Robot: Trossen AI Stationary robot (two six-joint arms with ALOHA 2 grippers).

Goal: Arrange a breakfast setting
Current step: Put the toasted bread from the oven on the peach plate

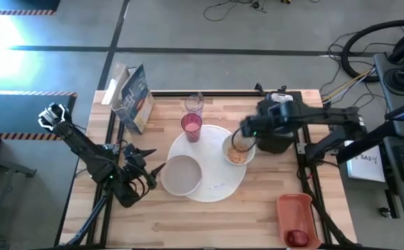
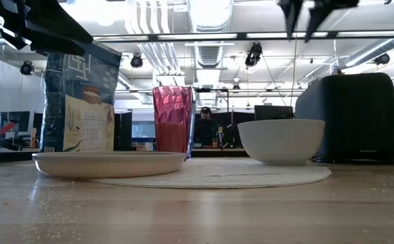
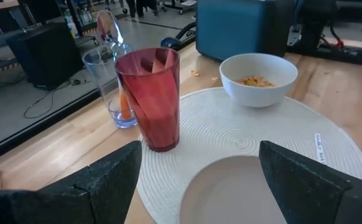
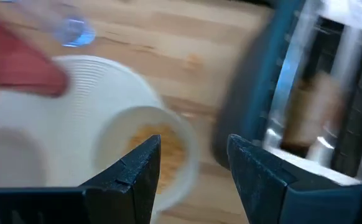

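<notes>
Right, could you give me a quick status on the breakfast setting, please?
Left gripper open, empty, beside small plate. Right gripper part open, empty, above cereal bowl by toaster. Nothing blocking.

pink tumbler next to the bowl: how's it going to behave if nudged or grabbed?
The pink tumbler is tall and narrows toward its base, so it probably tips before sliding. It looks empty, hence likely light. Its faceted, glossy wall may slip in a loose grip.

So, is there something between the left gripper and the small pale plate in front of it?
Nothing visible does. The left gripper is open at the near edge of the small pale plate, and the pink tumbler stands beyond, off to one side.
</notes>
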